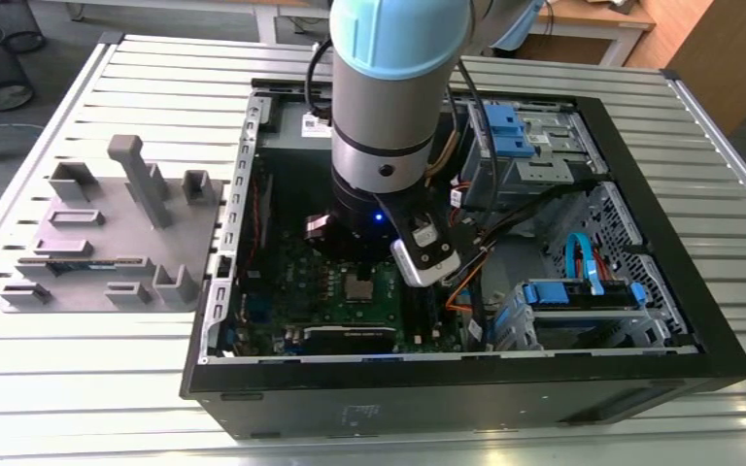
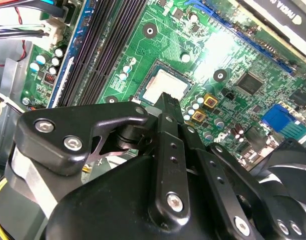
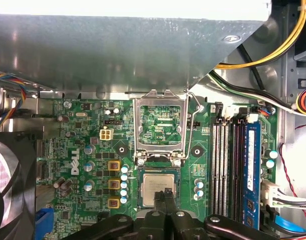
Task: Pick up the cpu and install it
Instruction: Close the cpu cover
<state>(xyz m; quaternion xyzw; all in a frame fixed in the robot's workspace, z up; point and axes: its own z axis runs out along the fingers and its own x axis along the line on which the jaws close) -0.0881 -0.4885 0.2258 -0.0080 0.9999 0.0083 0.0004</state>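
Trying to work out why the hand [image 3: 168, 194] is sitting so low inside the case [image 1: 477, 403] here. Both fingers are pressing together with nothing between them, and the tip is hanging right over one edge of the cpu [image 3: 154, 189]. Is it pushing on it? (rigwatcher)

Can't tell if it's actually touching, tbh. The cpu is lying flat in its socket on the motherboard [image 3: 82, 145] and looking square to it. So I'm guessing the closed fingers are working as a poker rather than a clamp. The socket frame [image 3: 158, 151] is standing flipped open just beyond the chip, which is why the chip is showing bare. (boardnerd)

Anything crowding it? (rigwatcher)

Plenty. The memory slots [image 3: 228, 165] are running alongside the socket, with a blue memory stick [image 3: 250, 170] just past them. A fan [image 3: 7, 185] is sitting on the other side, and a grey metal box [image 3: 117, 50] is overhanging the board behind the open frame. Yellow cables [image 3: 243, 63] are looping near that box's corner. In the exterior view the arm [image 1: 392, 87] is standing nearly upright in the case, so it's threading between all that. A grey parts holder [image 1: 101, 233] is resting on the bench [image 1: 152, 68] beside the case, well apart from the hand. (boardnerd)
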